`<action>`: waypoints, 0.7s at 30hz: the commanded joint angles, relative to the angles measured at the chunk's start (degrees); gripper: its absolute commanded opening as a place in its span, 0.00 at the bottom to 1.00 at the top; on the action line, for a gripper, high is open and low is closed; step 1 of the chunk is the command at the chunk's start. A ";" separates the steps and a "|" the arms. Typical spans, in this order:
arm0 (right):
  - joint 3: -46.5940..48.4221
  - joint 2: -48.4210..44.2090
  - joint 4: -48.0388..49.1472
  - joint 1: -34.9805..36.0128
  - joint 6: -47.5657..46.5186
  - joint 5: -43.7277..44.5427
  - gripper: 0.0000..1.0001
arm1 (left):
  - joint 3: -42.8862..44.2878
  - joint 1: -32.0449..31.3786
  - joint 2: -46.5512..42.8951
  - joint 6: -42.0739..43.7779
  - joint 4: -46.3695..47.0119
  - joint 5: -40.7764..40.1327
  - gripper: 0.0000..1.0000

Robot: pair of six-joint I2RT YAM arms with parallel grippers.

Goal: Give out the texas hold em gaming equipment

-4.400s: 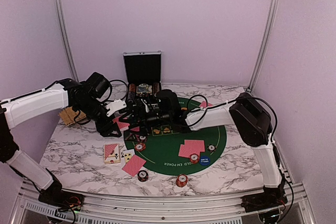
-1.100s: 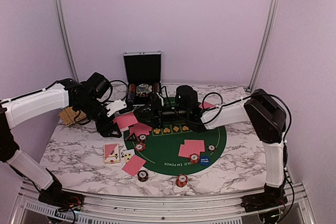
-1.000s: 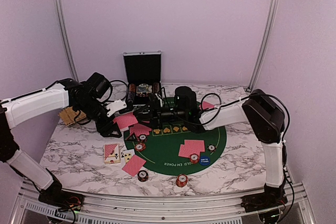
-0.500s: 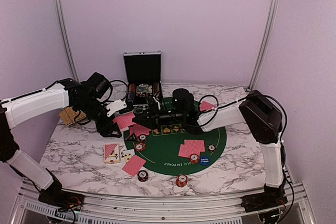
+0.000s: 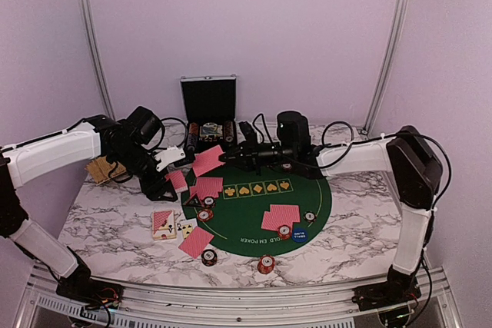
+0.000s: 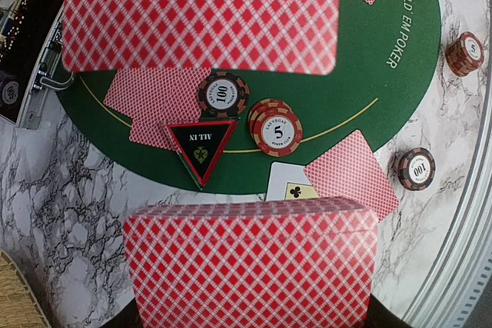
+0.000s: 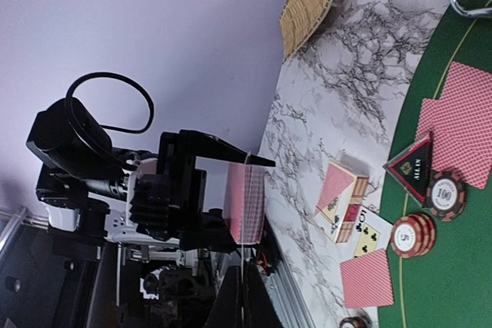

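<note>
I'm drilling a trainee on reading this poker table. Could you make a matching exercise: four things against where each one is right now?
Things
1. black triangular marker
2. single red-backed playing card
3. stack of red-backed playing cards
4. silver-edged black case

Places
A. gripped in the left gripper
B. standing open at the back of the marble table
C. lying flat on the round green felt mat
D. pinched in the right gripper, held in the air

Pairs: 1-C, 2-D, 3-A, 4-B
</note>
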 commanded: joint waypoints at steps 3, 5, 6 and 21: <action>6.69 -3.87 -31.53 -3.72 -24.01 10.72 0.00 | -0.96 0.21 -1.37 -0.60 -0.60 -1.05 0.00; 12.08 -3.49 -42.28 -3.82 -31.45 19.04 0.00 | -1.13 0.34 -1.52 -0.80 -0.70 -0.90 0.00; 14.65 -2.96 -46.85 -3.65 -35.14 23.48 0.00 | -1.23 0.41 -1.70 -0.86 -0.71 -0.77 0.00; 39.94 16.48 -73.16 11.13 -65.14 95.47 0.00 | -1.89 1.30 -2.49 -1.78 -1.15 0.52 0.00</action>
